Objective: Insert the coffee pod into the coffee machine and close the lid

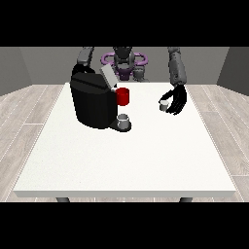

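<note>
Near the table's [146, 165] far right edge, hand [176, 100] open round the coffee pod [164, 105]; coffee machine [93, 99] far left, lid [108, 75] raised.

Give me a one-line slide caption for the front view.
Hand at the view's right is open around the coffee pod beside the open-lidded coffee machine on the white table.

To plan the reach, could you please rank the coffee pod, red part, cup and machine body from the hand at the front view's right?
From that hand:
1. Coffee pod, between its open fingers.
2. Red part, machine's near side.
3. Cup, under it.
4. Machine body, leftmost.
</note>
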Tool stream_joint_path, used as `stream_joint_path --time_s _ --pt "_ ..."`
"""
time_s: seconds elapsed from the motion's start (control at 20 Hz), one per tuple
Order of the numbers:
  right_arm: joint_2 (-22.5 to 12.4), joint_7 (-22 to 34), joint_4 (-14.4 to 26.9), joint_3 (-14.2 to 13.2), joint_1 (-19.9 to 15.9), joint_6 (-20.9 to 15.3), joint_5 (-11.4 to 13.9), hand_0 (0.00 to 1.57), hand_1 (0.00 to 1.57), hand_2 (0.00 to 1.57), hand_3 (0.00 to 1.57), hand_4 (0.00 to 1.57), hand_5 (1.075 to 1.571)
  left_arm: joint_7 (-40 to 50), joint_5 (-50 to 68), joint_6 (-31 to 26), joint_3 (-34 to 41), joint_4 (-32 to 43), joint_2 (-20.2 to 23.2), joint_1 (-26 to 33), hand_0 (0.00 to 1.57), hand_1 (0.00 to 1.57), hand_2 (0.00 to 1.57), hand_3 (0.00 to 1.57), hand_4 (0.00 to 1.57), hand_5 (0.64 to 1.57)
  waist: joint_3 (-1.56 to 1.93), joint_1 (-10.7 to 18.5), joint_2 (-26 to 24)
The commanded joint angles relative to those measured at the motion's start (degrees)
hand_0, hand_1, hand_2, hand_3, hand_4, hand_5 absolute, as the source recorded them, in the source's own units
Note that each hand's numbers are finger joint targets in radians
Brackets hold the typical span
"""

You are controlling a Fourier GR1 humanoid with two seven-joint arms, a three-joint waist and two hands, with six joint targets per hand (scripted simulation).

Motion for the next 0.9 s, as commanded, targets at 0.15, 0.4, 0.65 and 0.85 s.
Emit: stream_joint_path --time_s 0.15,0.4,0.65,0.85 --pt "-2.59 -0.35 3.04 -4.42 -3.46 1.97 -2.94 0.00 0.00 0.00 0.00 0.52 1.571 -3.61 -3.14 3.87 -0.17 1.75 0.86 -2.10 0.92 0.92 1.04 0.83 0.36 1.571 -0.12 1.45 1.73" --pt "0.41 2.38 -1.72 1.96 -1.62 -2.00 -1.07 0.00 0.00 0.00 0.00 0.51 1.571 0.67 -6.85 5.03 -1.82 6.20 0.12 -4.02 0.97 0.97 1.05 0.79 0.32 1.571 -0.13 -1.68 0.62" --pt "-1.71 2.99 2.31 -4.02 -4.43 1.01 -3.98 0.00 0.00 0.00 0.00 0.49 1.571 -2.97 -6.60 1.16 -1.48 4.39 1.76 -6.29 1.27 1.27 1.40 1.36 0.51 1.571 -0.12 0.72 -0.24" --pt "-1.81 -0.58 6.29 -4.48 -1.50 1.48 -3.67 0.00 0.00 0.00 0.00 0.40 1.571 -6.33 -6.58 -2.29 -2.92 1.60 0.71 -6.36 1.48 1.48 1.47 1.41 0.63 1.571 -0.10 2.10 -3.30"
